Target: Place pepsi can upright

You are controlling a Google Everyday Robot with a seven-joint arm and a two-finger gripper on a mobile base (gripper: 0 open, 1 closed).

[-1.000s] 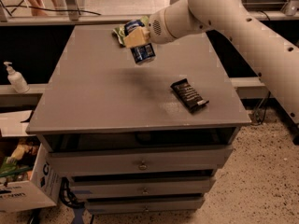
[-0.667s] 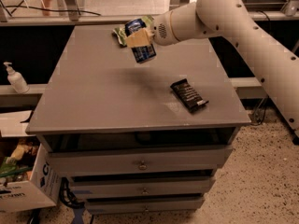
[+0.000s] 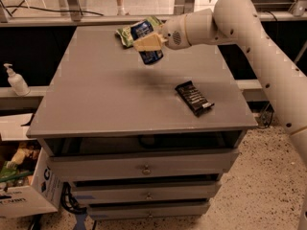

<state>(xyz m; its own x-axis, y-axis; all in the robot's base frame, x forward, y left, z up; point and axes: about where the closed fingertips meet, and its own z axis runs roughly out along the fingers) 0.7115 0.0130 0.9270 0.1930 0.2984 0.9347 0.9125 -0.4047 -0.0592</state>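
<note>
The pepsi can [image 3: 147, 43] is dark blue with a silver end. It hangs tilted in the air above the far middle of the grey table [image 3: 110, 99]. My gripper [image 3: 149, 42] comes in from the right on the white arm and is shut on the can, with a beige finger [image 3: 147, 43] across its side. The can is clear of the tabletop.
A green crinkly snack bag [image 3: 125, 32] lies at the table's far edge just behind the can. A flat black snack bar wrapper [image 3: 194, 97] lies at the right front. A soap dispenser [image 3: 15, 79] stands on a ledge to the left. A cardboard box [image 3: 21, 186] sits on the floor.
The arm has turned the gripper almost in place with the can still held. The can has stayed tilted above the table.
</note>
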